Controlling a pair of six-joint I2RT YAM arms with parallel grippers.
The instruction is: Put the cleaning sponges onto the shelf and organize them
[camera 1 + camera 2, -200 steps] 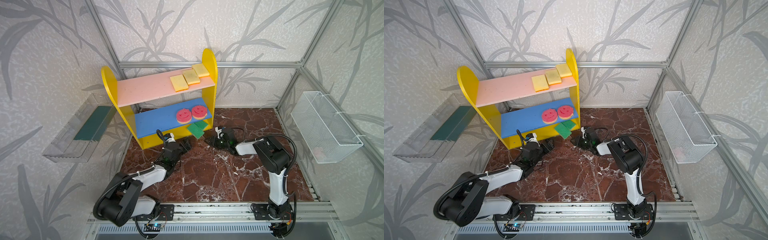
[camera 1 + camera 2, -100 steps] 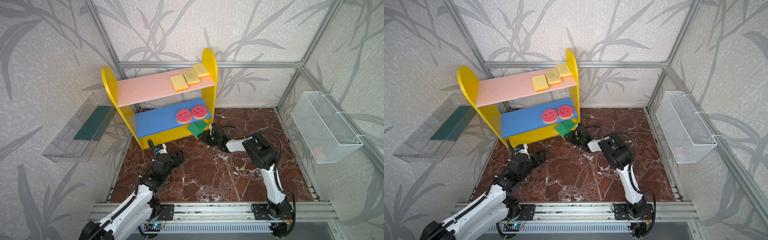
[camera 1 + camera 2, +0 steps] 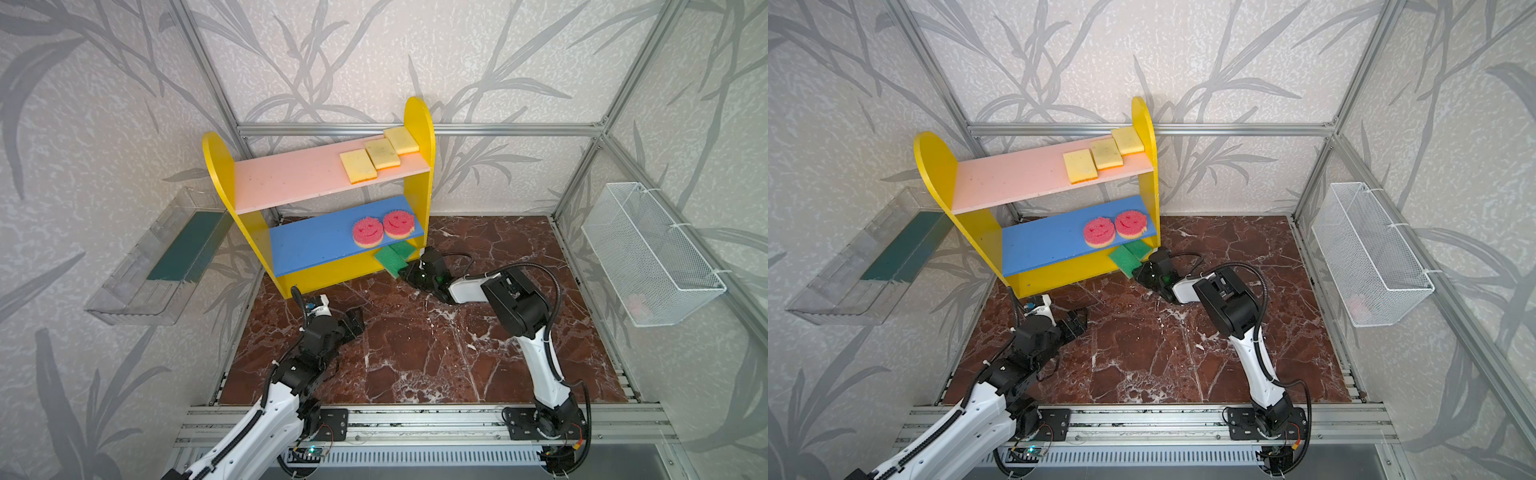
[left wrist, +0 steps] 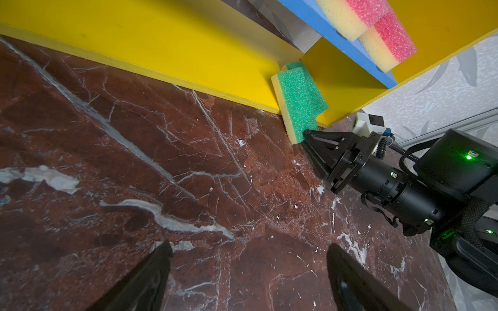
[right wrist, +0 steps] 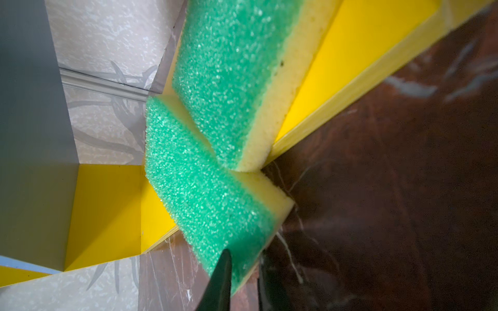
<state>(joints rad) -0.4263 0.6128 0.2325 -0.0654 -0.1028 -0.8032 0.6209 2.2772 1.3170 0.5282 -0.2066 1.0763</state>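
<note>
The shelf (image 3: 420,124) (image 3: 1144,124) holds three yellow cleaning sponges (image 3: 381,153) on its pink board and two pink smiley ones (image 3: 368,232) on the blue board. Two green-faced sponges lie at the right end of the yellow base. The front one (image 3: 387,260) (image 3: 1124,258) (image 5: 210,202) (image 4: 299,105) overhangs the base edge, and my right gripper (image 3: 406,273) (image 3: 1138,272) (image 5: 244,255) is shut on its corner. The other green sponge (image 5: 234,80) (image 3: 402,248) lies against it. My left gripper (image 3: 353,322) (image 3: 1077,320) (image 4: 249,247) hovers open and empty over the floor in front of the shelf.
A clear tray with a dark green mat (image 3: 166,257) hangs on the left wall. A white wire basket (image 3: 648,253) with something pink inside hangs on the right wall. The red marble floor (image 3: 436,353) spreads in front of the shelf.
My right gripper moved in to the shelf's base and closed on the front green sponge's corner. My left arm drew back from the shelf toward the front, still open.
</note>
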